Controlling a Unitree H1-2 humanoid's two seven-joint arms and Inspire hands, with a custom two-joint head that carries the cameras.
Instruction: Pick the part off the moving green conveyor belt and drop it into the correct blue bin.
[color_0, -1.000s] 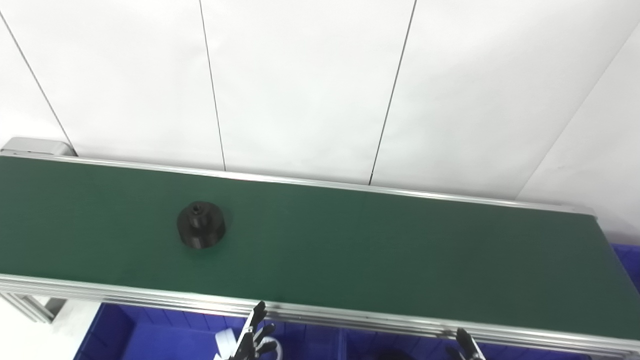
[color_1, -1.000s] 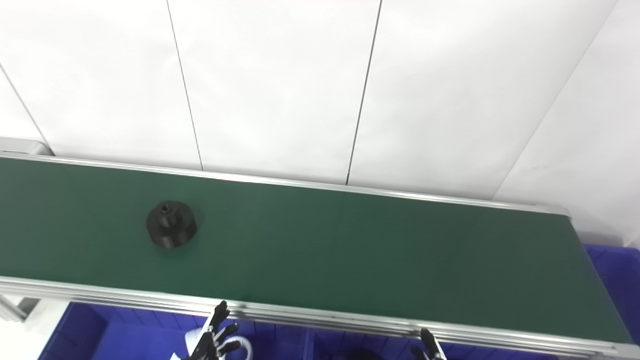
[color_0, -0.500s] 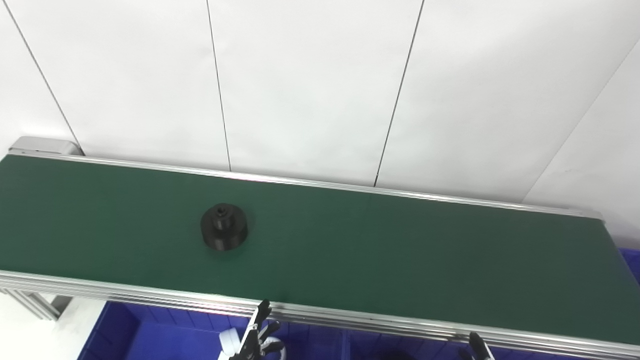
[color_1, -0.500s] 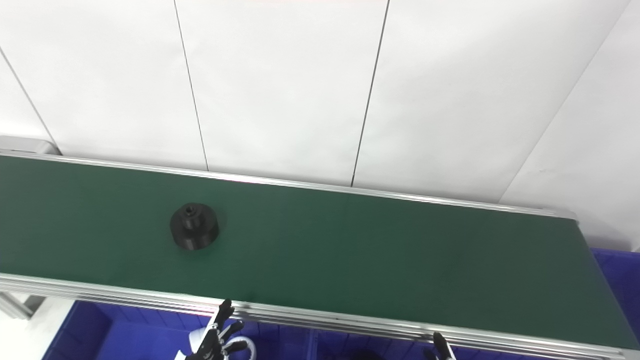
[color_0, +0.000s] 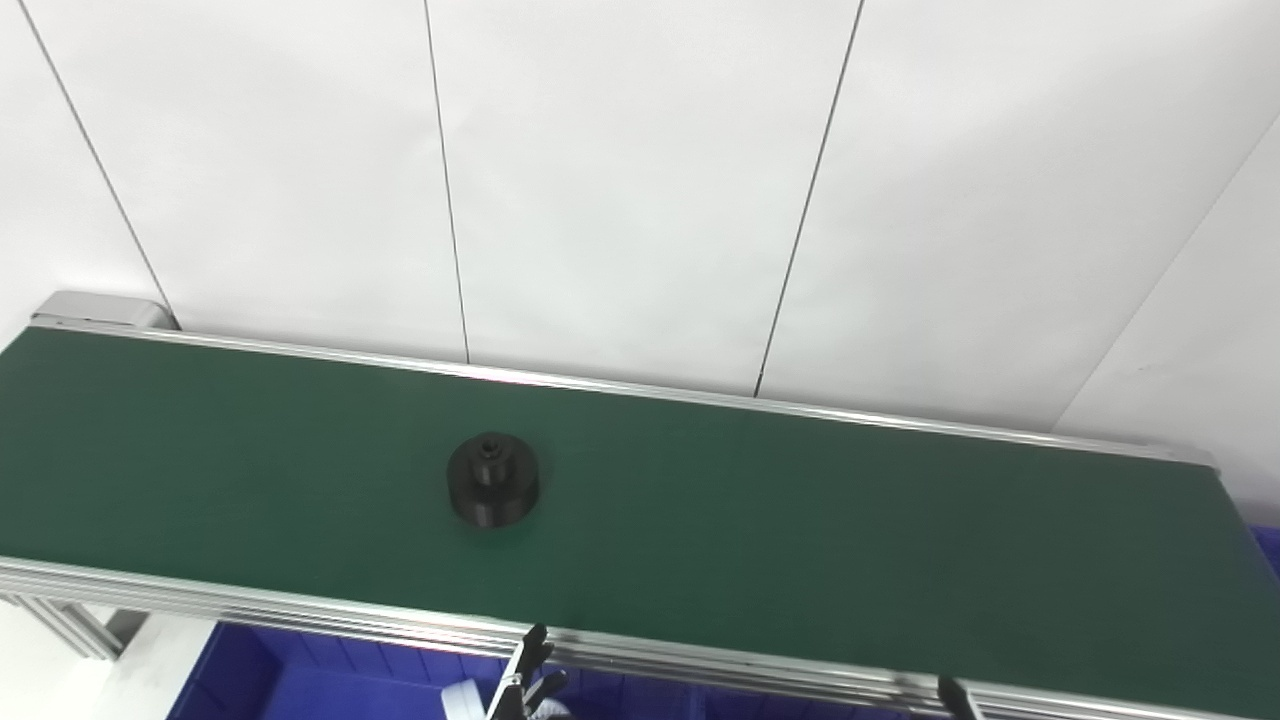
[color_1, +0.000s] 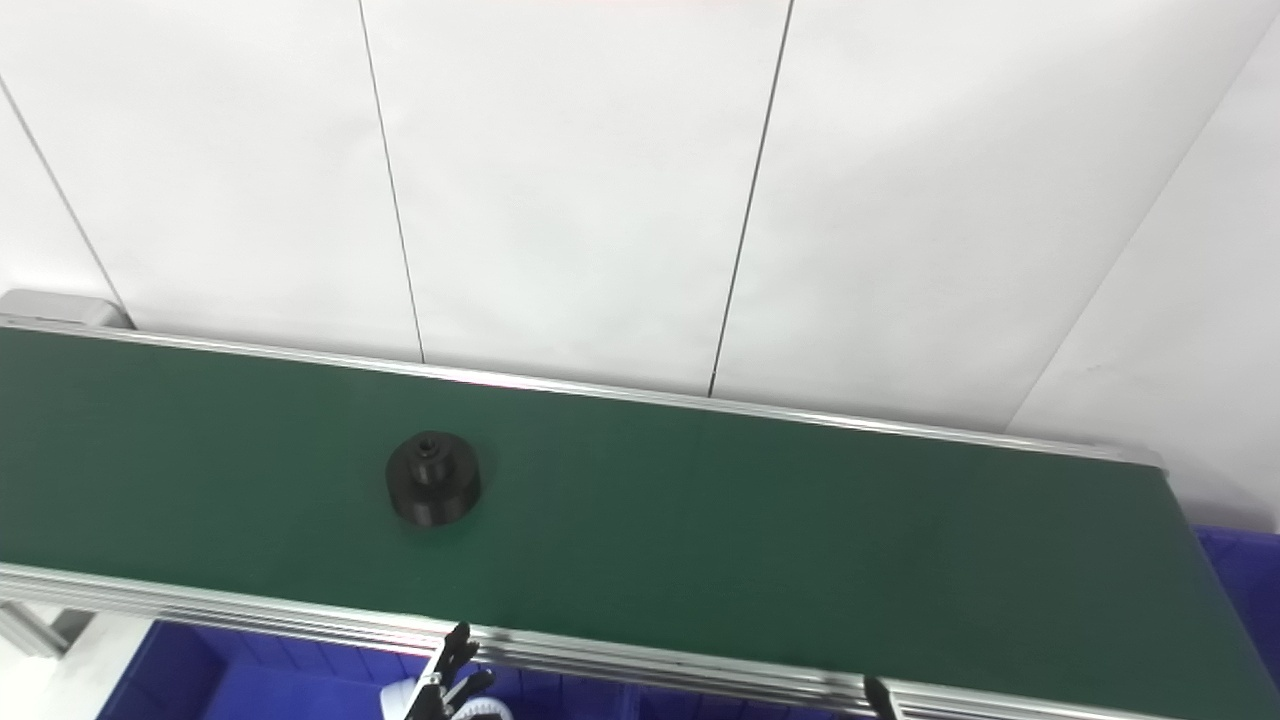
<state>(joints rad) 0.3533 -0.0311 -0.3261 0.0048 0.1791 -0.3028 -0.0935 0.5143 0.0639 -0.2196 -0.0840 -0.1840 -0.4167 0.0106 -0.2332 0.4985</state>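
With the part (color_0: 492, 492) riding the belt (color_0: 800, 520) at ten o'clock, the left hand (color_0: 527, 685), fingers apart, should reach ahead of it.

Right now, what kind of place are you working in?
Most likely a factory-style sorting station or a test cell built like one. A long green belt in a metal frame carries one black part, blue bins sit below its near edge, and plain white wall panels stand behind it.
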